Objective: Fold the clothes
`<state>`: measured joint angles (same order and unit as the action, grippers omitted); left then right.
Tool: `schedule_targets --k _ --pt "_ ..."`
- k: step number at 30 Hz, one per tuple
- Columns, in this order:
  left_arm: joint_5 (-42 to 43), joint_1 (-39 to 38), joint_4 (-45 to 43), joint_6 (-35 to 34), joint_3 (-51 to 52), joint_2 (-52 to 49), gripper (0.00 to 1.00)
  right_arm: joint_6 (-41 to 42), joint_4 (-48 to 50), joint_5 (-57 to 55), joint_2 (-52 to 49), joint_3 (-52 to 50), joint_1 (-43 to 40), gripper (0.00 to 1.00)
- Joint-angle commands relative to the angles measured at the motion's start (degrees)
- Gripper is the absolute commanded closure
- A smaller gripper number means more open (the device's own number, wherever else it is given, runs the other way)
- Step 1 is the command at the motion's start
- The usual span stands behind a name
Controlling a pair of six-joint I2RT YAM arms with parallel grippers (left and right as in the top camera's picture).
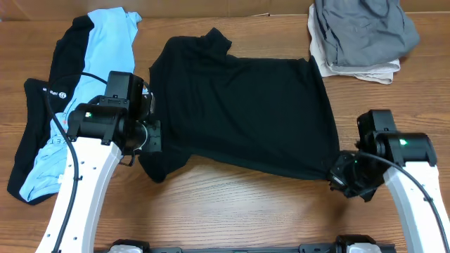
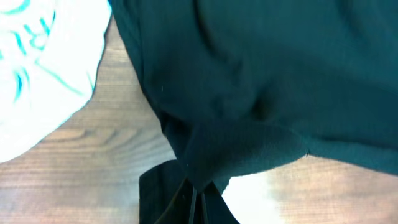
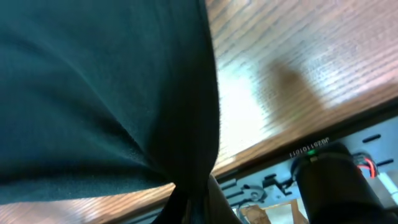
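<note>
1. We had the left pincer [image 1: 146, 135] clenched on the black shirt [image 1: 239, 105] at its sleeve end. In the left wrist view the cloth bunched into a tuck right at the closed fingers.
2. The right pincer [image 1: 342, 174] was clamped too, nipping the shirt's opposite near corner. The right wrist view showed fabric gathered into its jaws.
3. The rest of the shirt lay spread on the table [image 1: 232, 211], stretching between the two pincers and away from both toward the far side.
4. Outboard of the left pincer lay a light-blue tee [image 1: 105, 42] on a black logo garment [image 1: 31, 119]. Well beyond the right pincer sat a grey folded pile [image 1: 358, 35].
5. We judged the first fold to be in hand, with both holds made along the near edge and the edge not yet carried over.
6. The next move called for moving both raised pincers together, keeping that edge taut, and laying it over the body toward the far edge without dragging the sleeve.
</note>
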<state>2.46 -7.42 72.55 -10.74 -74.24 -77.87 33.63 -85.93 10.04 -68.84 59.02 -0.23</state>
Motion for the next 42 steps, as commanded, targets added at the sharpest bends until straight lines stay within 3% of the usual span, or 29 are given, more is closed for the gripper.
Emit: schedule_targets --k 1,14,24,42 --pt "-1.4 -0.1 -3.9 -1.5 2.4 -1.0 0.96 -1.1 3.1 -1.0 -4.1 -0.2 0.3 0.96" --pt "-1.8 -0.1 -24.5 -1.8 5.9 -10.2 0.96 -9.4 29.3 -1.0 -16.1 -0.2 0.3 0.96" --pt "-1.8 -0.2 -43.5 -1.7 5.9 -11.5 0.96 -11.2 39.9 -1.0 -18.1 -0.2 0.3 0.96" --pt "-3.1 -0.2 -48.7 -1.0 5.9 -21.7 0.96 -13.7 48.9 -0.9 -27.3 -0.2 0.3 0.96"
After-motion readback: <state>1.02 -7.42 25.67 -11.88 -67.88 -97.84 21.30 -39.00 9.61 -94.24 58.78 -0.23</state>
